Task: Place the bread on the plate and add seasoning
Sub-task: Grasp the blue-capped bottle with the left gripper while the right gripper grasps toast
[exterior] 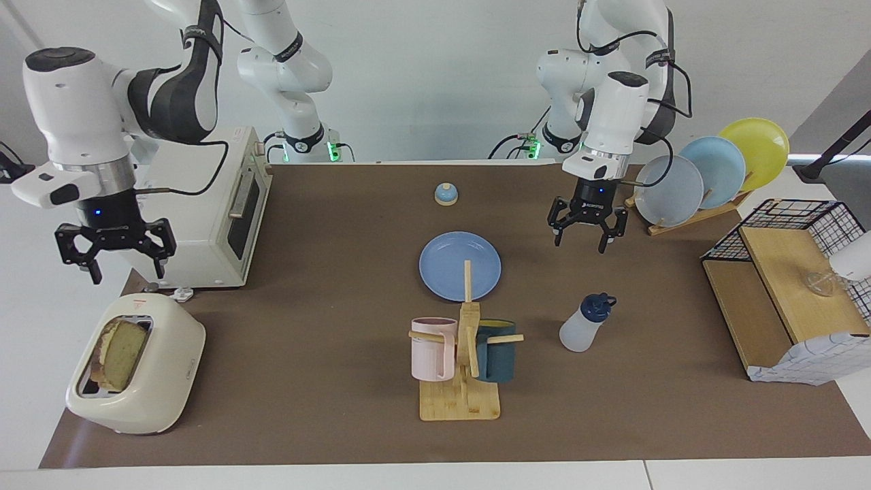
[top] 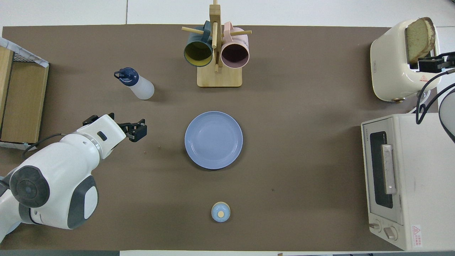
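The bread (exterior: 121, 354) (top: 419, 37) stands upright in a slot of the cream toaster (exterior: 136, 374) at the right arm's end of the table. My right gripper (exterior: 128, 269) (top: 428, 65) hangs open in the air between the toaster oven and the toaster, holding nothing. The blue plate (exterior: 460, 265) (top: 213, 139) lies bare at the mat's middle. The seasoning bottle (exterior: 585, 324) (top: 137, 85) stands farther from the robots than the plate, toward the left arm's end. My left gripper (exterior: 580, 243) (top: 139, 129) is open and empty over the mat beside the plate.
A white toaster oven (exterior: 197, 224) sits next to the toaster. A wooden mug tree (exterior: 463, 361) with two mugs stands just past the plate. A small bell (exterior: 446, 194) sits near the robots. A plate rack (exterior: 708, 177) and a wire basket on a wooden shelf (exterior: 782, 286) fill the left arm's end.
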Robot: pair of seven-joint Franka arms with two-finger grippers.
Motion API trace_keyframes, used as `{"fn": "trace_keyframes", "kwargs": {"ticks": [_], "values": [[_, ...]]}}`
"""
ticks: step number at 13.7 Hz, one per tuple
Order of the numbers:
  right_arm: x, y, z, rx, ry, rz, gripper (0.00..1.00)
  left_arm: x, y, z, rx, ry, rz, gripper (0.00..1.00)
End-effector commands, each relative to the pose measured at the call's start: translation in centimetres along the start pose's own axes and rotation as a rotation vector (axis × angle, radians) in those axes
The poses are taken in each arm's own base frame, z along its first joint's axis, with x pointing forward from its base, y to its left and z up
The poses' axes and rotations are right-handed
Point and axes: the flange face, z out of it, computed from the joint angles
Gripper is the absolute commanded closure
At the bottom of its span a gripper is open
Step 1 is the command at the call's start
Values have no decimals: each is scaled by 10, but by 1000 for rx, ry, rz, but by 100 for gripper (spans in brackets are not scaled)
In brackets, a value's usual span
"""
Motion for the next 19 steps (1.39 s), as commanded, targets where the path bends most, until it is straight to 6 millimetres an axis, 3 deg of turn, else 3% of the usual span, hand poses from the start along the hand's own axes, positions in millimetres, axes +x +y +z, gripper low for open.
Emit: {"fn": "trace_keyframes", "kwargs": {"ticks": [1, 5, 10, 11, 12, 15, 19], "values": [[10, 19, 28, -40, 61, -4, 0, -11, 1, 29, -2, 53, -6, 0], [20, 26, 50, -11, 109, 77, 0, -22, -1, 68, -3, 128, -14, 0], [20, 18, 64, 3, 108, 112, 0, -23, -7, 89, 2, 150, -38, 0], [20, 18, 67, 0, 104, 104, 6, -23, -7, 91, 2, 156, -38, 0], [20, 19, 66, -4, 100, 91, 23, -24, -8, 95, 3, 153, -39, 0], [25, 21, 63, -31, 94, -3, 100, -17, -8, 109, 3, 152, -38, 0], [30, 23, 61, -86, 69, -117, 100, -13, -4, 127, -1, 145, -41, 0]]}}
